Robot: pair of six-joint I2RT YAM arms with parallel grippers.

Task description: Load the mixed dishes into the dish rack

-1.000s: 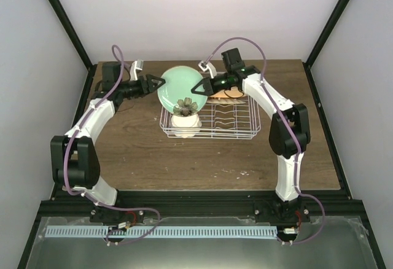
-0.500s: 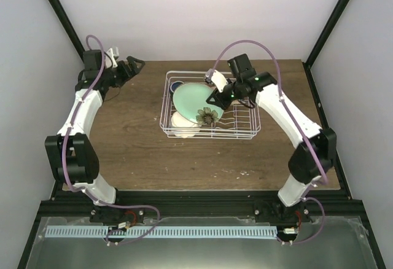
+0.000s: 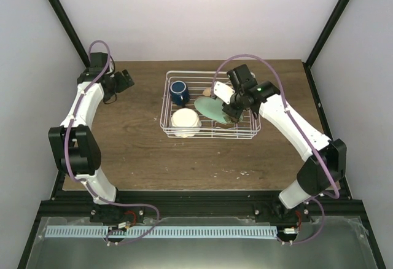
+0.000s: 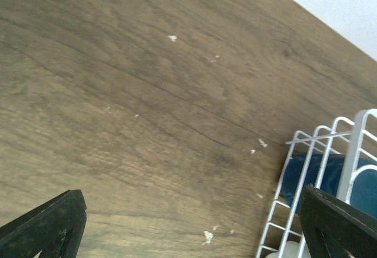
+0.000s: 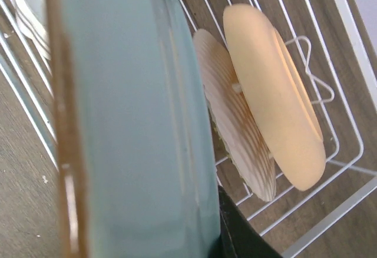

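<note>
- From above, the left gripper (image 3: 126, 78) is hanging over bare wood at the far left of the table (image 3: 135, 146), well apart from the dish rack (image 3: 245, 135). How wide it is standing I cannot tell from up here.
- The right gripper (image 3: 226, 114) is reaching down over the middle of the rack, clamping the right edge of the mint-green plate (image 3: 207, 107), which is being held tilted above the wires.
- The dark blue mug (image 3: 179, 91) is standing in the rack's far-left corner, and a white bowl (image 3: 185, 120) is sitting just near of it.
- Over to the left wrist camera: the two black fingertips (image 4: 53, 222) are standing wide apart, gripping nothing, with only wood grain between them. The rack's corner is peeking in at the right, the blue mug showing behind its wires.
- Now the right wrist camera: the mint-green plate is filling the picture edge-on, one dark finger (image 5: 235, 237) pressing against its face.
- Just beyond it the ribbed scalloped dish (image 5: 235, 134) is standing on edge in the rack, and the orange-yellow plate (image 5: 277, 93) is standing right beside that, the two looking to be touching.
</note>
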